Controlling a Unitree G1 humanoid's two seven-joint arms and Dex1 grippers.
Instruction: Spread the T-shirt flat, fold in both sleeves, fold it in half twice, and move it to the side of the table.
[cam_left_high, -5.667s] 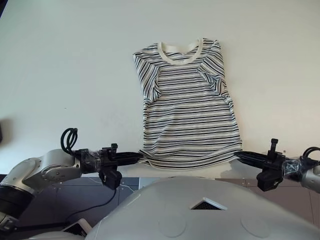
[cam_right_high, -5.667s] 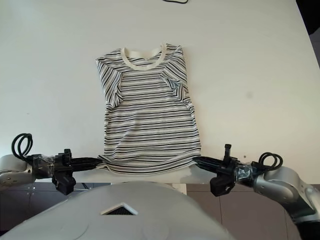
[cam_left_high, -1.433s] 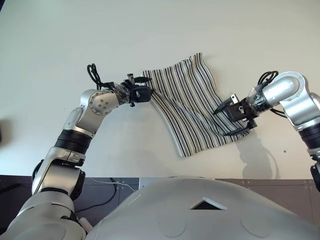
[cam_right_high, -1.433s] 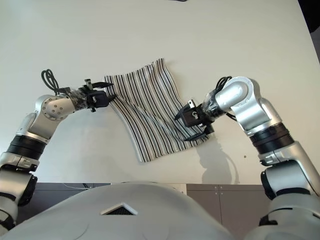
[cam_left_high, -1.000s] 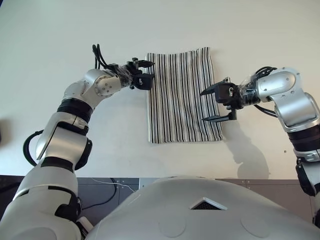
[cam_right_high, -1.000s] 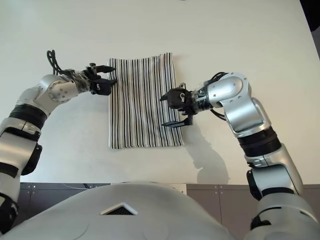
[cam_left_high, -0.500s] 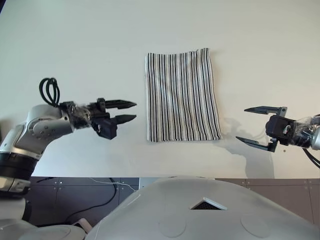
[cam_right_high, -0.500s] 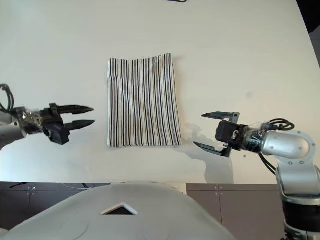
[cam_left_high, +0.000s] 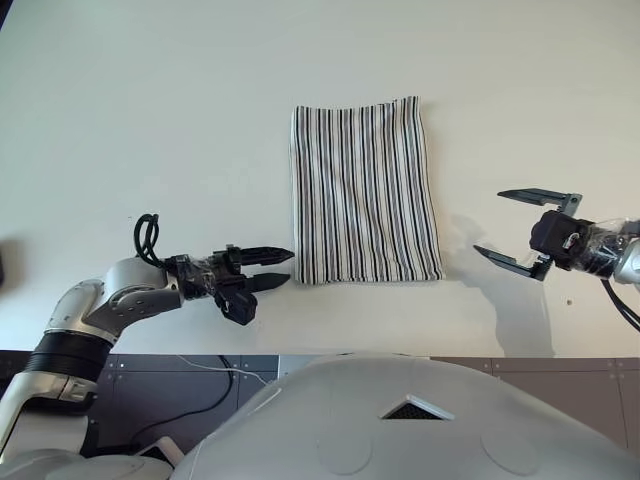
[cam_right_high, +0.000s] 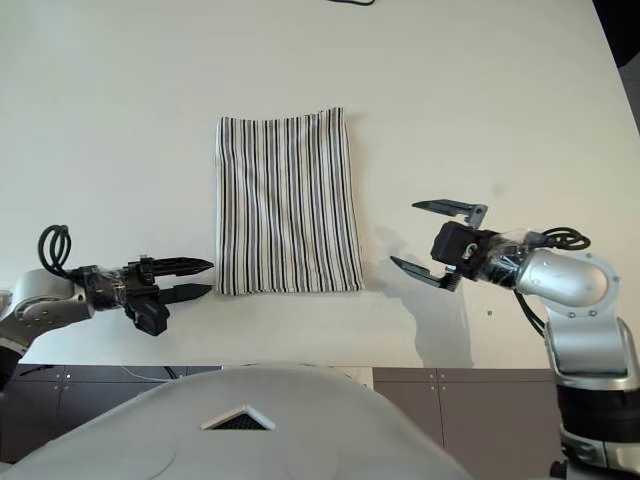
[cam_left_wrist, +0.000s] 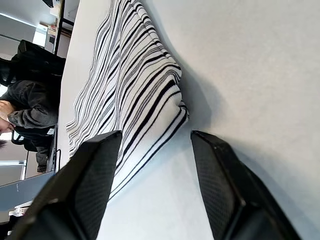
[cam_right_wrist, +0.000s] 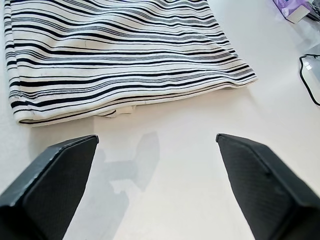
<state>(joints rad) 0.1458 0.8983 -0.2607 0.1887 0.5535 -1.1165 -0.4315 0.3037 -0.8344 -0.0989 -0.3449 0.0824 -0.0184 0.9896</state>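
T-shirt (cam_left_high: 365, 190) folded flat, mid table (cam_left_high: 150, 120). My left claw (cam_left_high: 288, 267) parted, tips just beside near-left corner. My right claw (cam_left_high: 488, 221) wide, apart on right. Risk: I pinch top layer only, fold opens; uneven lift skews edges.

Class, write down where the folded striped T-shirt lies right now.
In the eye views, the folded black-and-white striped T-shirt lies flat centrally on the white table, the left gripper by its near left corner, the right gripper beyond its right edge.
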